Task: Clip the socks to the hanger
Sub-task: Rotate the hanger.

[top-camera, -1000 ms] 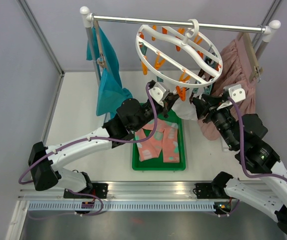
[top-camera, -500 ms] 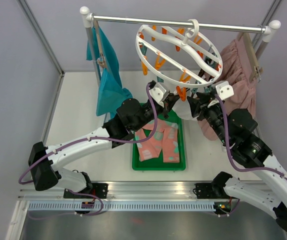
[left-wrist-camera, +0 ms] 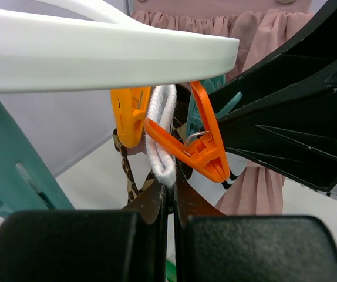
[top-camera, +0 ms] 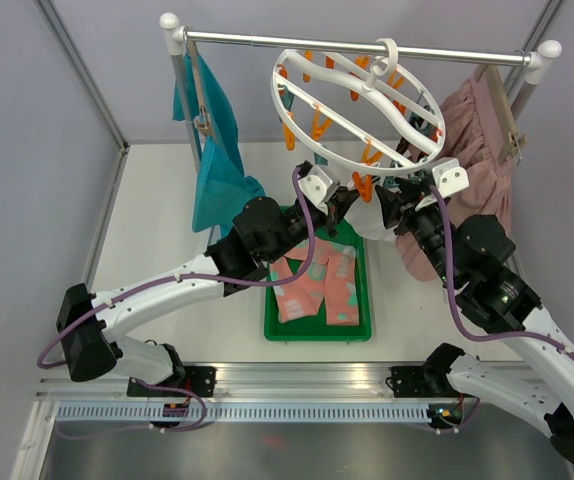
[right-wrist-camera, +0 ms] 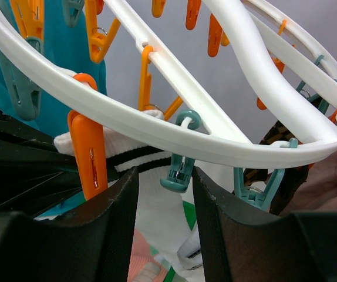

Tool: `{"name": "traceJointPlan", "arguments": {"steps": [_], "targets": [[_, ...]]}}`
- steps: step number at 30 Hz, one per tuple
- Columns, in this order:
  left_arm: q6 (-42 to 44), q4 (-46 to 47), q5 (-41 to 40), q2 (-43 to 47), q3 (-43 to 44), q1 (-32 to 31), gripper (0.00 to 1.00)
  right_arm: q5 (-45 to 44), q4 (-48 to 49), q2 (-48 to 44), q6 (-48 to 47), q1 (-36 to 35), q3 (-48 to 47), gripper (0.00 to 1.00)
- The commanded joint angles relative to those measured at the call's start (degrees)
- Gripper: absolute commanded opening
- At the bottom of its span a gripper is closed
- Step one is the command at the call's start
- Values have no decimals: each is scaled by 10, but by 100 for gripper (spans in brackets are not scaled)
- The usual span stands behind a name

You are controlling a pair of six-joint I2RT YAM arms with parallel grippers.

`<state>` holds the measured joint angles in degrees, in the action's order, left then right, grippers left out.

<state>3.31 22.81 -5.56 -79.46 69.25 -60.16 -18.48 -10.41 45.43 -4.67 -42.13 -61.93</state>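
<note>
Low down, in the green tray (top-camera: 271, 325) on the table: pink socks (top-camera: 317, 285), not hung up yet.

Just above, the left pincer (left-wrist-camera: 169, 194), squeezed shut on the fuzzy top of a white sock (left-wrist-camera: 161, 138). Held up right under the white ring of the hanger (left-wrist-camera: 98, 56), beside the free handle of an orange clip (left-wrist-camera: 195, 147). Not bitten by that clip yet. Let go too soon and plop, back down into the tray. Bump the ring, hanging loose from its hook, and off it swings, away from the sock.

Next, the right pincer (right-wrist-camera: 164, 179): half open, holding nothing, one finger on each side of a small teal clip (right-wrist-camera: 179, 167) without touching it. Maybe the right clip! Probably needs the teal one squeezed wide first. Squeeze crooked and snap, shut on air, or on only a thin bit of sock. Very crowded too, two pincers almost nose to nose, easy to knock together.

Far right, the pink skirt (top-camera: 477, 130), close enough to snag.
</note>
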Motion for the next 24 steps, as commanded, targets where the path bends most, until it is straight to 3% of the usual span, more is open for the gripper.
{"name": "traceJointPlan", "arguments": {"steps": [1, 10, 20, 24], "targets": [[-6, 19, 8, 4, 13, 2, 2, -7, 29, -3, -8, 4, -15, 47], [-8, 21, 7, 6, 9, 4, 2, -12, 40, -4, -3, 4, -14, 41], [-10, 23, 6, 5, 4, 4, 2, -13, 39, -3, 10, 4, -20, 20], [-10, 23, 5, 5, 3, 3, 2, -12, 37, 0, 16, 4, -21, 17]]}}
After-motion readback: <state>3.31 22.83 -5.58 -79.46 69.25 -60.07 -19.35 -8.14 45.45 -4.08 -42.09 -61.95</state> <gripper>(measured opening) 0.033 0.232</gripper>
